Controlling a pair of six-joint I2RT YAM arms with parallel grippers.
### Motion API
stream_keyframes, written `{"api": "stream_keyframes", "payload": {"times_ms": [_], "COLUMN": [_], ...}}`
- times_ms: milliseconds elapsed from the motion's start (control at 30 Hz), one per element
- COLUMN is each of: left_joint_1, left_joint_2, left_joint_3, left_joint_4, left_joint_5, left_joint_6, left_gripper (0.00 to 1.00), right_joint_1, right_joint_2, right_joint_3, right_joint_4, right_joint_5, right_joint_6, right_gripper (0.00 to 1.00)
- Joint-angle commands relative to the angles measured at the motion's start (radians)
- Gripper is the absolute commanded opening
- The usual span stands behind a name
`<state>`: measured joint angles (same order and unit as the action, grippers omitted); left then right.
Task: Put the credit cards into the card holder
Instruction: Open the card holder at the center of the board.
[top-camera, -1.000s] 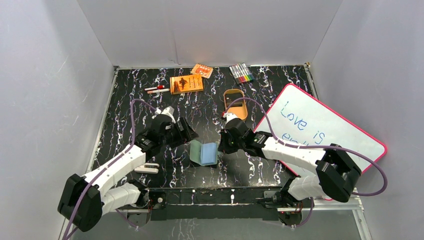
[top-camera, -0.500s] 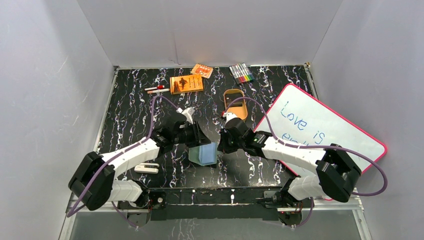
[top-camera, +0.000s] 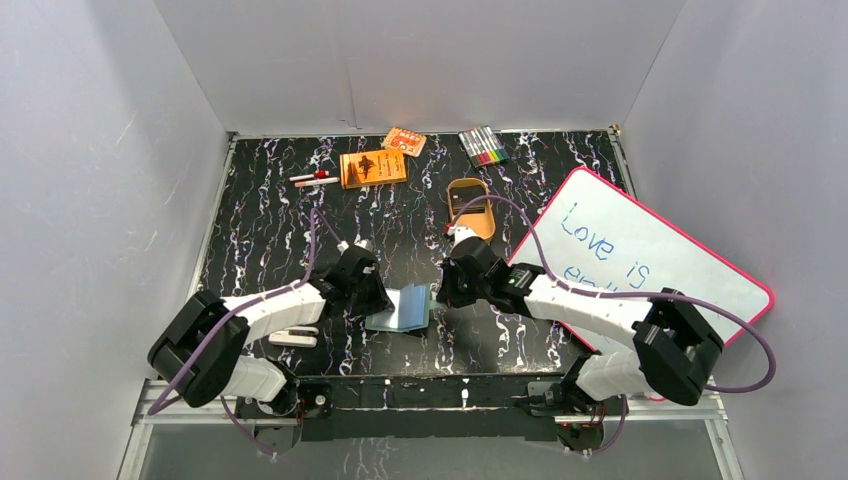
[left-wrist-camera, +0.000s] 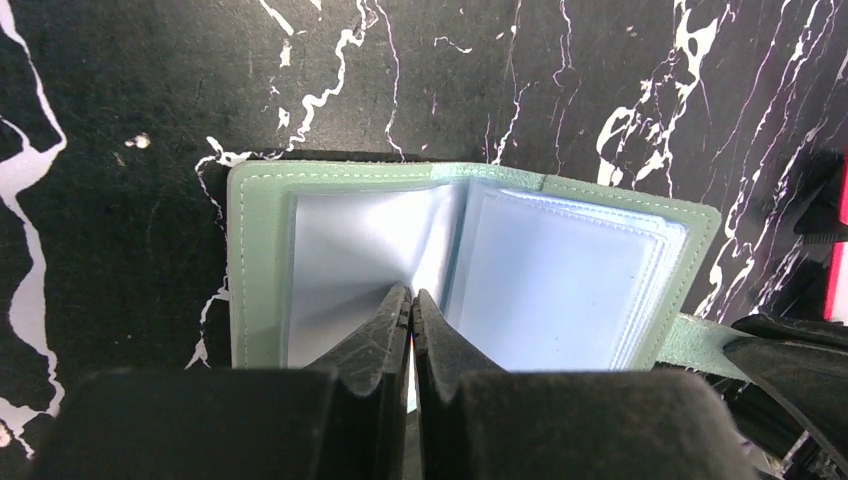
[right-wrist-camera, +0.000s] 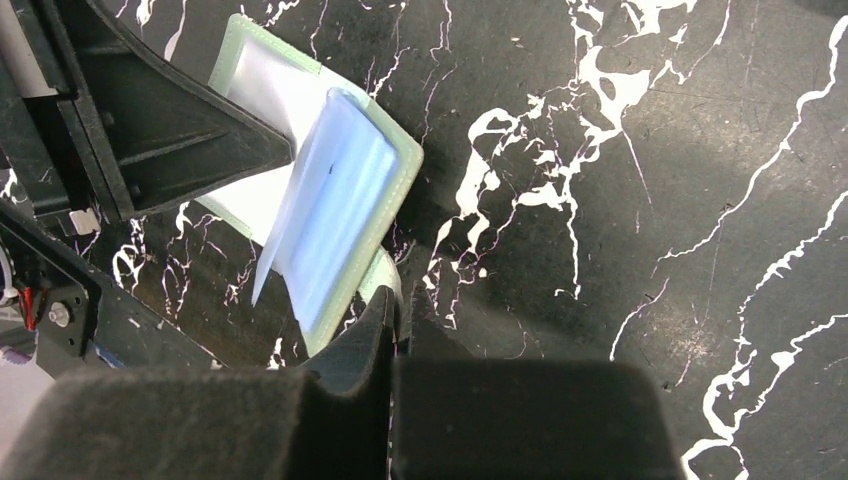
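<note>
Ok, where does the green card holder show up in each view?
Top external: card holder at lower centre of the frame.
Left wrist: centre of frame, lying open just past the left hand.
Right wrist: upper left, above the right hand.
Shared landmark: the black white-veined tabletop beneath it.

Left arm: white-and-black left arm (top-camera: 262, 306) runs low from its base at the near left, forward and to the right, elbow bent.
Left hand: black two-finger left hand (left-wrist-camera: 410, 296) points right in the overhead view, fingers pressed together, tips pinching a clear inner leaf of the sage-green folding card holder (left-wrist-camera: 262, 270).
Right arm: white-and-black right arm (top-camera: 585, 300) stretches from the near right, forward and to the left.
Right hand: black two-finger right hand (right-wrist-camera: 393, 300) faces the left one, fingers closed on the card holder's green snap tab.
</note>
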<state>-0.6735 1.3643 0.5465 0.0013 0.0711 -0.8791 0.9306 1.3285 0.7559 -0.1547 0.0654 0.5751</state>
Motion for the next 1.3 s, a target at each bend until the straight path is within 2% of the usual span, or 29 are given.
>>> {"api": "stream_keyframes", "payload": {"times_ms": [0, 33, 267, 367, 467, 533, 633, 700, 867, 1100, 1267], "left_joint_1": [-0.001, -0.001, -0.001, -0.001, -0.001, -0.001, -0.001, -0.001, -0.001, -0.001, -0.001], "left_joint_2": [-0.018, -0.022, -0.039, -0.048, -0.052, -0.054, -0.054, -0.054, -0.06, -0.064, -0.055], "left_joint_3": [-0.027, -0.031, -0.035, -0.029, -0.026, -0.029, -0.04, -0.047, -0.067, -0.081, -0.091], "left_joint_4": [-0.042, -0.041, -0.015, -0.01, -0.008, -0.007, -0.007, -0.007, 0.022, 0.03, 0.047], "left_joint_5": [-0.125, -0.131, -0.114, -0.111, -0.111, -0.111, -0.112, -0.113, -0.114, -0.113, -0.106], "left_joint_6": [-0.011, -0.013, -0.015, -0.018, -0.02, -0.023, -0.028, -0.033, -0.043, -0.044, -0.049], "left_gripper": [0.01, 0.02, 0.02, 0.02, 0.02, 0.02, 0.02, 0.02, 0.02, 0.02, 0.02], "right_joint_1": [-0.001, -0.002, -0.003, -0.002, -0.001, 0.005, 0.006, 0.006, 0.005, -0.032, -0.072], "right_joint_2": [-0.042, -0.045, -0.148, -0.187, -0.199, -0.19, -0.144, -0.1, -0.01, 0.061, 0.087], "right_joint_3": [-0.018, -0.019, -0.022, 0.029, 0.086, 0.113, 0.109, 0.085, 0.029, -0.011, -0.042], "right_joint_4": [-0.005, -0.019, -0.046, -0.065, -0.062, -0.028, 0.083, 0.159, 0.258, 0.231, 0.246], "right_joint_5": [0.056, 0.068, 0.075, 0.039, -0.029, -0.11, -0.257, -0.3, -0.273, -0.212, -0.231], "right_joint_6": [0.029, 0.035, 0.035, 0.0, -0.026, -0.024, 0.04, 0.091, 0.19, 0.263, 0.281], "right_gripper": [0.0, 0.03, 0.47, 0.57, 0.59, 0.56, 0.53, 0.53, 0.51, 0.4, 0.44]}}
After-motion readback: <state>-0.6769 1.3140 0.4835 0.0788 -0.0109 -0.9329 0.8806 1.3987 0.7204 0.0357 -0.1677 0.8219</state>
